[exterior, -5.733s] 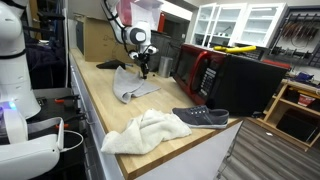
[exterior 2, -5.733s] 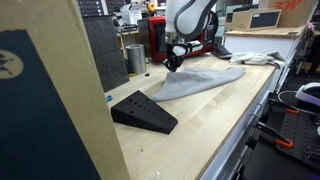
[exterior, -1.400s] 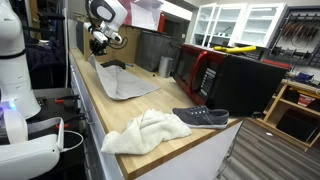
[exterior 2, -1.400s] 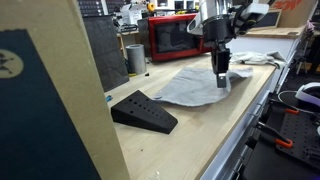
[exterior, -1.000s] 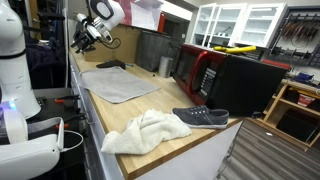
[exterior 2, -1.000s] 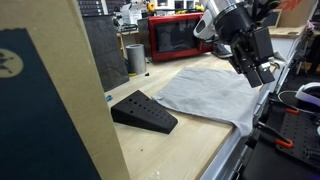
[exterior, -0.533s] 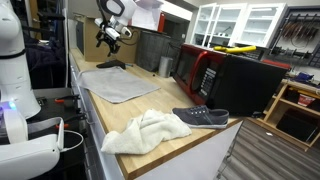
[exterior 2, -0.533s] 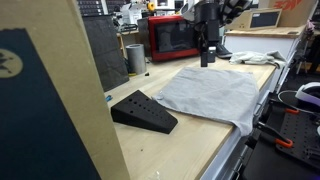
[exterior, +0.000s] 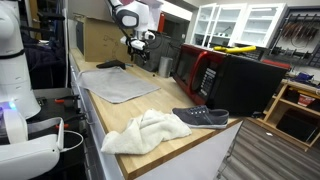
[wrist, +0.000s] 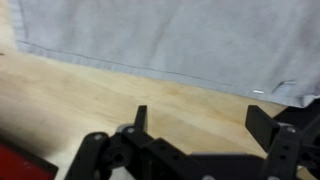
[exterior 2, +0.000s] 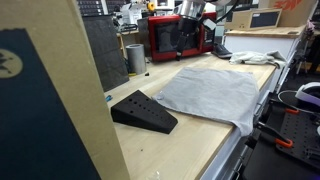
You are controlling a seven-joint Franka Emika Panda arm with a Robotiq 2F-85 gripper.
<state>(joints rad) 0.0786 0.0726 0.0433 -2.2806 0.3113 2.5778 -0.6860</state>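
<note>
Cloth (exterior: 120, 84) lies spread flat on the table (exterior: 100, 125). Its hem crosses the wrist view. The end effector (wrist: 200, 118) hangs over bare wood just beside that hem, released, with fingers apart and nothing grasped. A red microwave (exterior: 205, 72) stands near.

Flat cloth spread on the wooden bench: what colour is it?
The cloth is plain light grey, clearest in an exterior view.

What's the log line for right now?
tool: open, empty, raised | cloth: spread flat on table | contact: none
</note>
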